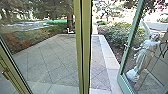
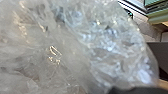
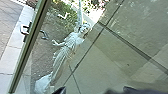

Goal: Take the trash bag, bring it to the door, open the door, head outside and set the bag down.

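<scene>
The clear bag looms close to the left wrist camera, at the left gripper; whether that or the right gripper is open or clamped, I can't tell. Beyond, the glass door stands open, a statue showing through it, paving outside.

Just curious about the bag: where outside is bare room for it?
Bare paving spreads on the left, between planting bed and green post; a narrower strip runs from the post to the pale edging. The statue and shrubs crowd the right.
</scene>
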